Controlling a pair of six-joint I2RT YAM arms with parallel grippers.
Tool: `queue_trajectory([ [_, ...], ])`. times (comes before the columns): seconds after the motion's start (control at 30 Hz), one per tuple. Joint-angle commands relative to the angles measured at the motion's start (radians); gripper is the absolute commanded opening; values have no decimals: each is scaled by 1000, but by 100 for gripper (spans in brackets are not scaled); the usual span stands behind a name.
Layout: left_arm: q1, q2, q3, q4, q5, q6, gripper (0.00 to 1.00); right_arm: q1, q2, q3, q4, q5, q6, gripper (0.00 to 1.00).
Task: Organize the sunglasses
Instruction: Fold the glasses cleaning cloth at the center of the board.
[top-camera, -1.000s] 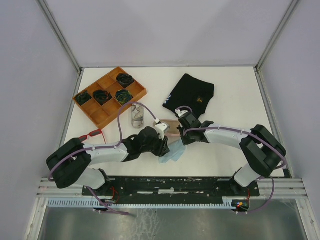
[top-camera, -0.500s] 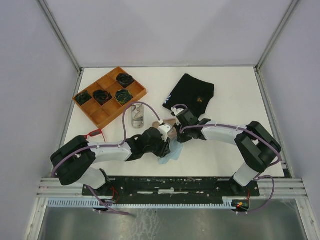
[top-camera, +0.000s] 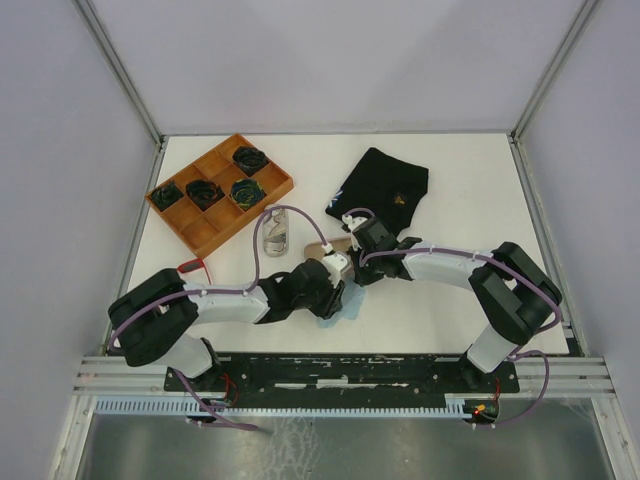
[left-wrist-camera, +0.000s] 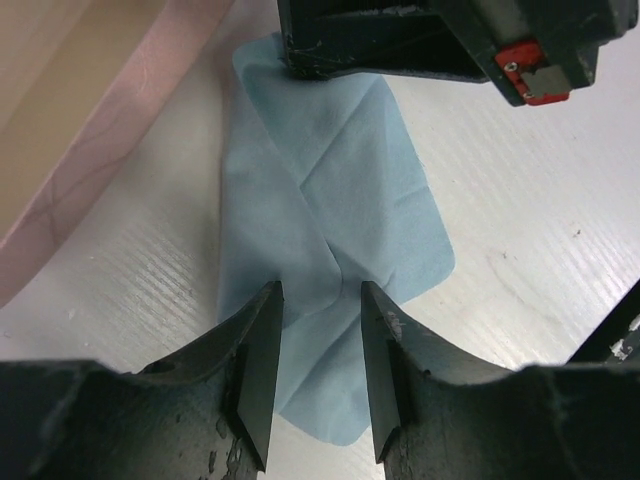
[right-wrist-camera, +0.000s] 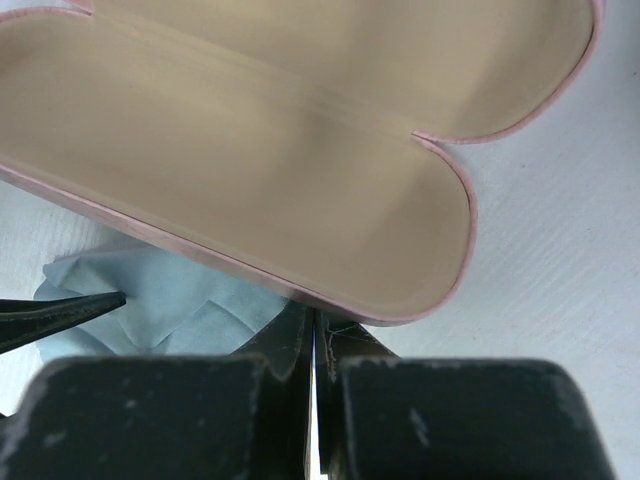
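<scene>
Left gripper (left-wrist-camera: 318, 300) was down on the white surface (top-camera: 470, 220), its jaws parted and planted on a pale blue cloth (left-wrist-camera: 330, 200) — one finger either side of a raised crease, nothing pinched between them. The cloth lay flat, just beside the pink glasses case (right-wrist-camera: 250, 120), with one end at the right gripper's fingertips.

Right gripper (right-wrist-camera: 312, 325) was clenched, fingertips pressed together right at the rim of the pink case. I couldn't tell whether they touched that rim. The case sat open, cream lining facing up. From the left wrist I saw the right gripper's body sitting over the far end of the cloth.

From above, both arms met in the middle of the surface, near the front. The red sunglasses (top-camera: 190, 266) lay well off to the left, partly hidden behind the left arm. A small grey-brown object (top-camera: 273, 238) sat between the wooden tray (top-camera: 200, 228) and the pink case — too small to identify. A black cloth (top-camera: 385, 190) lay behind the right arm.
</scene>
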Motion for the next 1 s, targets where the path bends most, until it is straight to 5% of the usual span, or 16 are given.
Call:
queue_trajectory([
  [0.0, -10, 12, 43, 11, -51, 57, 45, -3, 2, 11, 14, 0, -4, 0],
  [0.3, -15, 28, 48, -10, -111, 54, 42, -3, 1, 9, 19, -5, -1, 0],
  [0.7, -15, 9, 36, -3, -129, 30, 10, -3, -12, -7, 17, -5, 1, 0],
  [0.97, -15, -53, 32, 2, -100, 7, 3, -3, -33, -20, 17, -11, 3, 0],
])
